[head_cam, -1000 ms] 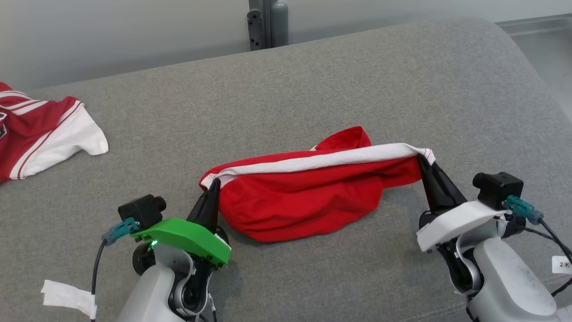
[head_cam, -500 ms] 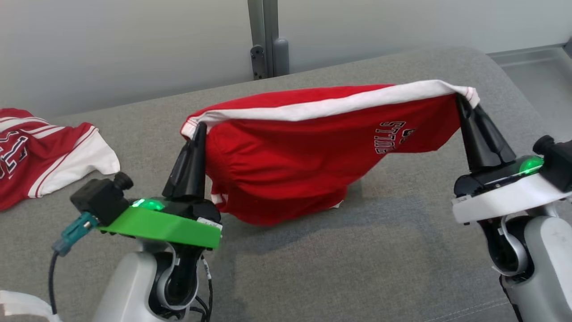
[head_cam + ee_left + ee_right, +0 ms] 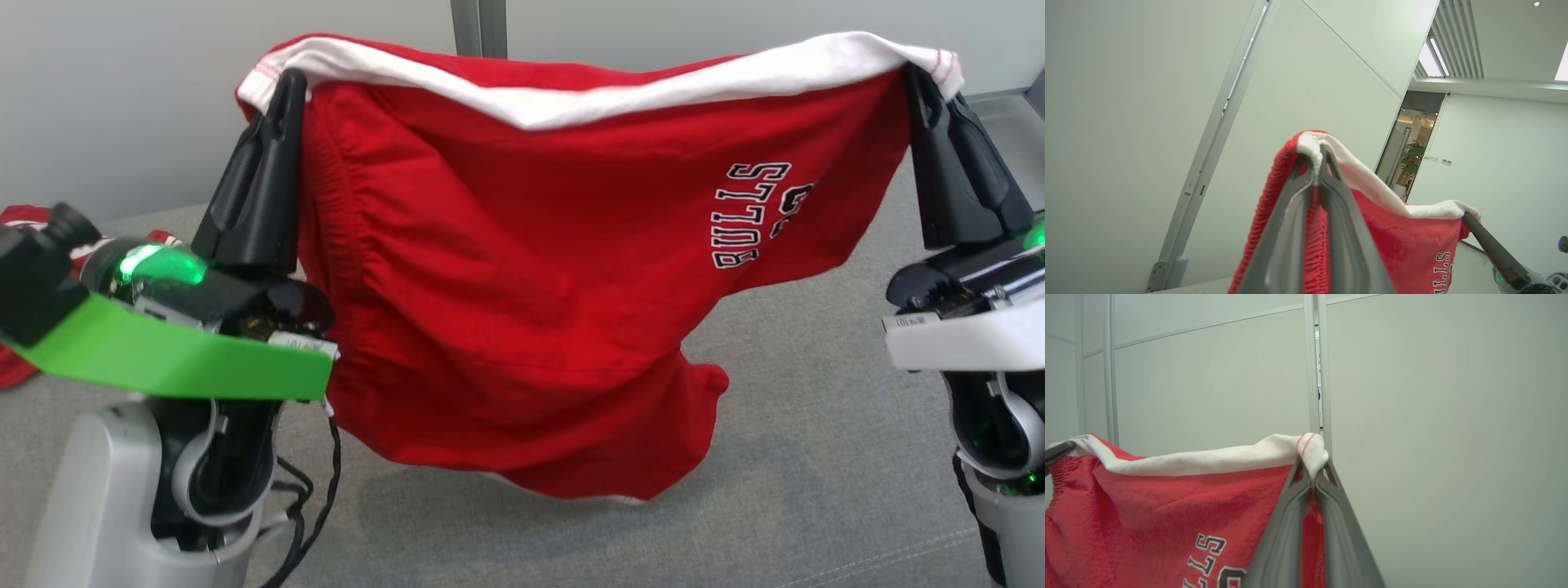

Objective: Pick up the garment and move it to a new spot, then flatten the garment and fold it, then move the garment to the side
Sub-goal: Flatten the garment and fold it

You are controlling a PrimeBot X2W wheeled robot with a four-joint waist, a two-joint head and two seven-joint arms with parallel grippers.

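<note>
under me spreads a grey fabric cushion [image 3: 816, 425]. at my far left a scrap of another red cloth [image 3: 20, 216] lies on it. behind stands a pale wall [image 3: 122, 98] with a grey metal post [image 3: 478, 15]. the left wrist view gives me a doorway [image 3: 1414, 122], a potted plant [image 3: 1411, 157] in it, and ceiling light strips [image 3: 1431, 59].

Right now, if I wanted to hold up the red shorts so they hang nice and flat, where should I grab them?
Grab the white band along the top of the red shorts, one corner each side, fingers pointing up from underneath, like the left gripper and right gripper. That band is the thick, straight edge; the cloth below hangs loose and wrinkled.
</note>
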